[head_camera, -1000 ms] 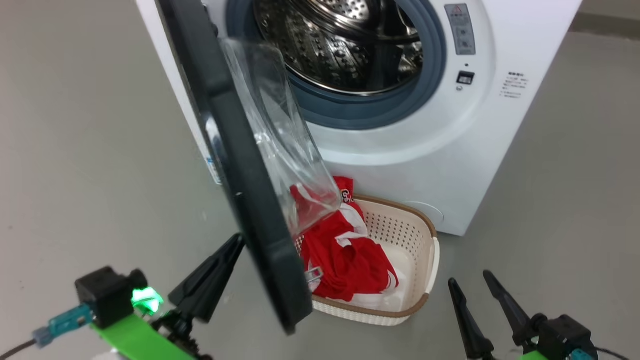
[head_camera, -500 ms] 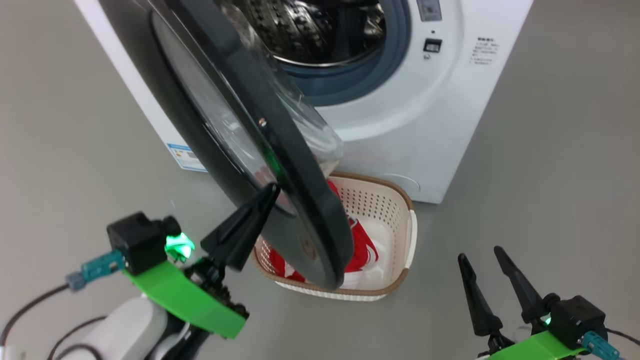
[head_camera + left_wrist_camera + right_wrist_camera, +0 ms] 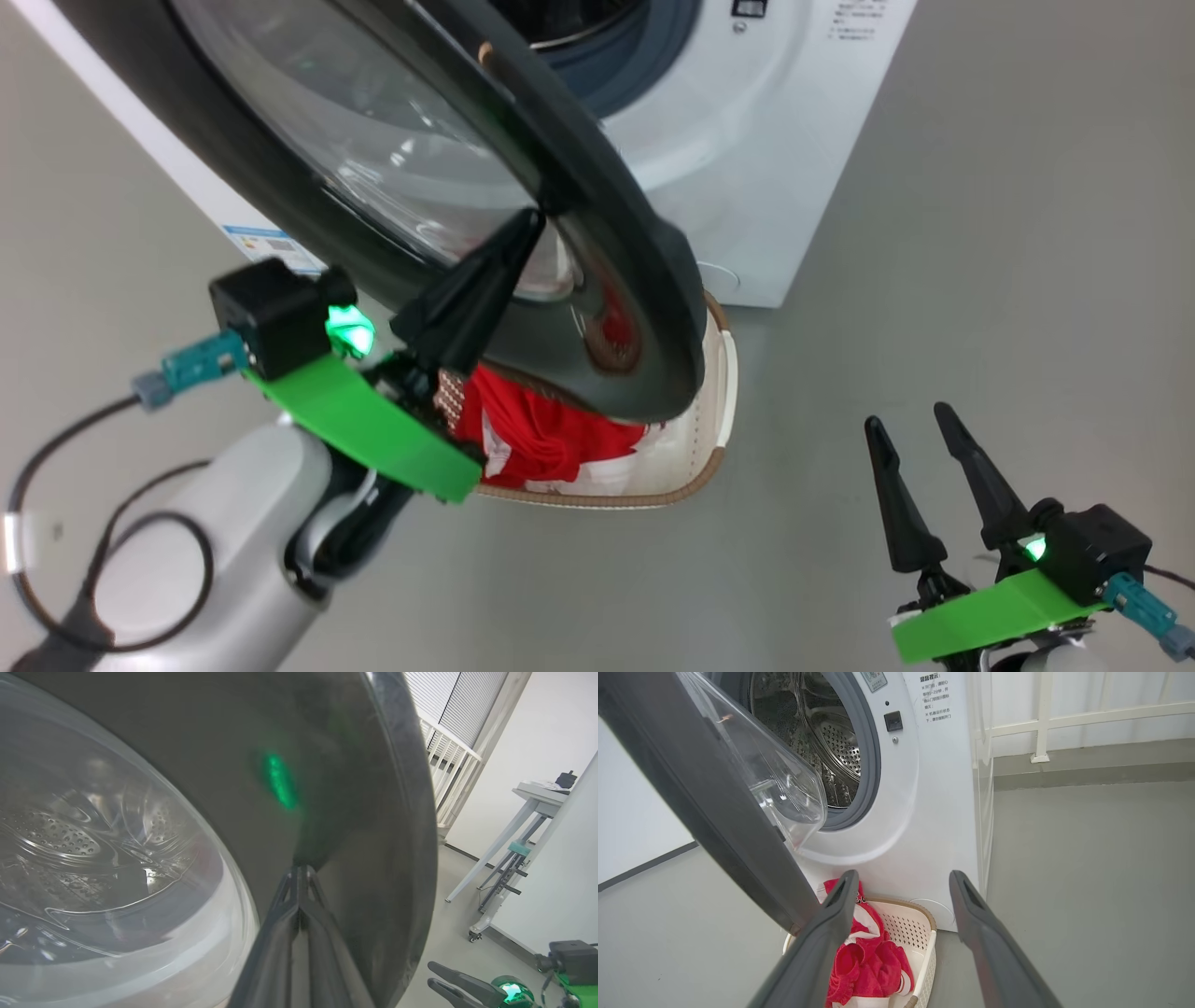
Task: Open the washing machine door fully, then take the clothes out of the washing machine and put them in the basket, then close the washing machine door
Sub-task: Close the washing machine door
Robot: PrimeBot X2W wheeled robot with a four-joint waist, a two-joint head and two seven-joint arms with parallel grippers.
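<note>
The washing machine door (image 3: 597, 233), with its black rim and bulging glass, stands half swung over the basket (image 3: 724, 373). My left gripper (image 3: 530, 224) is shut, its tip pressed against the door's outer face (image 3: 336, 788), close to the glass window (image 3: 93, 835); the joined fingertips (image 3: 299, 872) touch the black rim. Red clothes (image 3: 541, 434) lie in the basket, partly hidden by the door. The white washing machine (image 3: 934, 788) shows its steel drum (image 3: 831, 742). My right gripper (image 3: 907, 420) hangs open and empty at the lower right, apart from the basket (image 3: 922, 914) and the clothes (image 3: 868, 961).
Grey floor (image 3: 980, 280) lies open to the right of the machine. A white railing (image 3: 1041, 718) runs behind it. A table on metal legs (image 3: 532, 802) stands further off. A black cable (image 3: 112, 523) loops by my left forearm.
The door has swung from edge-on toward the machine, with my shut left gripper pressed on its outer face. The head camera has shifted, and the right gripper stays open.
</note>
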